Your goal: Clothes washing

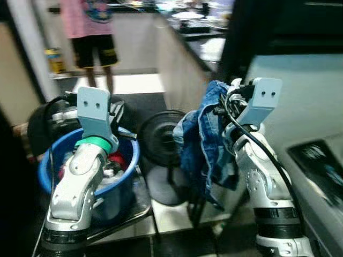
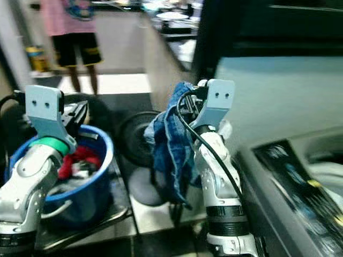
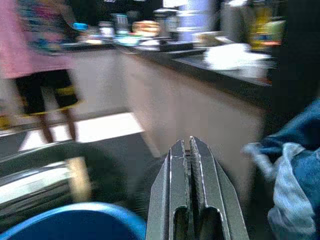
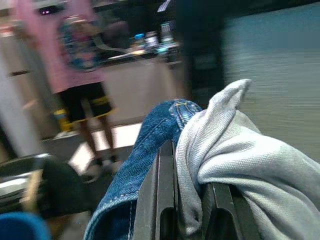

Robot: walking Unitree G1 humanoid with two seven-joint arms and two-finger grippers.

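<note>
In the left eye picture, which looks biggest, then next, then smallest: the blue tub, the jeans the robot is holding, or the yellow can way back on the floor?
1. Blue tub, though the left arm hides part of it.
2. Jeans, nearly as big.
3. Yellow can, tiny, partly because it is far away.

Rough blue denim jeans, glossy blue plastic tub, matt grey cloth.

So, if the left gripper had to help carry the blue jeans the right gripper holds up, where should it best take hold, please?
Probably the hanging lower fold of the blue jeans, coming from the robot's left side. The right gripper pinches the top bunch, and the cloth dangles free on that side, facing the shut left gripper above the blue basin.
</note>
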